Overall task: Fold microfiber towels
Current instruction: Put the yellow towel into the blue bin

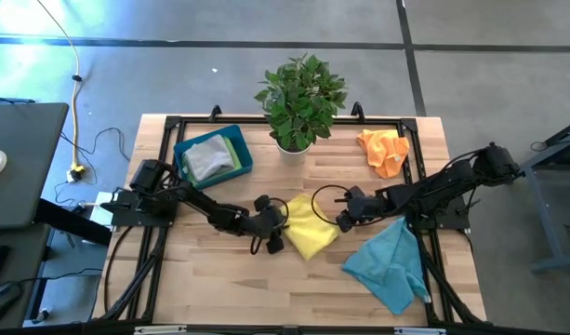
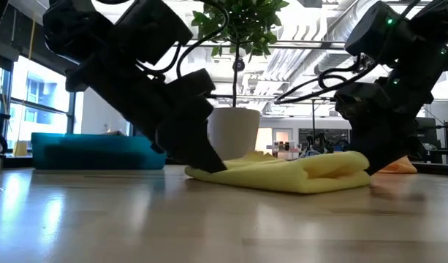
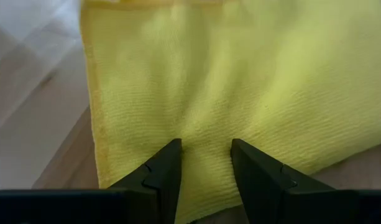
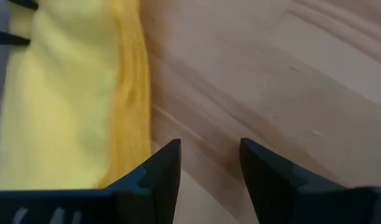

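I take the plant at the table's far edge as my landmark and read across from the left. Left of the plant, near the far left corner, sits the blue tray with a grey towel lying on a green towel inside it. My left arm reaches from the left edge toward the centre, and the left gripper sits in front of the plant and slightly left of it, at the near left edge of the yellow towel. In the left wrist view the fingers stand apart with yellow cloth lying flat between and beyond them; I read them as parted over the towel, not pinching a fold. The yellow towel lies folded on the wood directly in front of the plant, between the two grippers. The right gripper sits at the towel's right edge, in front of the plant and slightly right of it. In the right wrist view its fingers are parted over bare wood, with the towel's edge just beside one finger and nothing between them. Right of the plant, near the far right corner, an orange towel lies crumpled. In front of that, toward the near right corner, a teal towel lies spread loosely, partly under the right arm.
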Tool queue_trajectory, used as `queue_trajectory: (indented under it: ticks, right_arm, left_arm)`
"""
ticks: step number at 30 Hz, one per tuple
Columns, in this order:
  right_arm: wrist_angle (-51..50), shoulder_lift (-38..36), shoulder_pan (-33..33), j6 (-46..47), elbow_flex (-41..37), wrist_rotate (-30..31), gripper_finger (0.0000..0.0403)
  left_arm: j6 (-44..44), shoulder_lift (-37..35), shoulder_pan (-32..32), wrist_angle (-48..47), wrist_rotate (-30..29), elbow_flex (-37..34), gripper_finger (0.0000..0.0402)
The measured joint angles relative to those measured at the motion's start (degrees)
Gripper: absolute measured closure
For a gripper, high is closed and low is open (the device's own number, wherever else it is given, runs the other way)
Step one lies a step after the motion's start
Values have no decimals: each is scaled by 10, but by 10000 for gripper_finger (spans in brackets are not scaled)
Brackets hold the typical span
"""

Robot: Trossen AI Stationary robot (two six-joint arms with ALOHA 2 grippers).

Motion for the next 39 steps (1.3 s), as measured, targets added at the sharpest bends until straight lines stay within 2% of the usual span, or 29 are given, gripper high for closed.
queue_trajectory:
  ticks: [14,17,21,26,30,34,39]
  right_arm:
    - [-9,0,0,15,0,1,247]
    - [-8,0,0,46,0,1,247]
    - [2,0,0,79,0,3,247]
    - [57,0,0,80,0,17,247]
    - [111,0,0,78,0,55,247]
    - [152,0,0,56,0,86,247]
    - [221,0,14,42,0,80,247]
  left_arm:
    - [-4,-3,-38,-50,-9,2,271]
    - [-35,-6,-50,-75,-6,2,271]
    - [-102,-9,-67,-111,26,4,271]
    - [-181,-18,-98,-116,57,3,271]
    - [-229,-49,-114,-145,83,0,271]
    - [-241,-87,-116,-179,84,-4,271]
    - [-246,-147,-93,-226,86,-3,271]
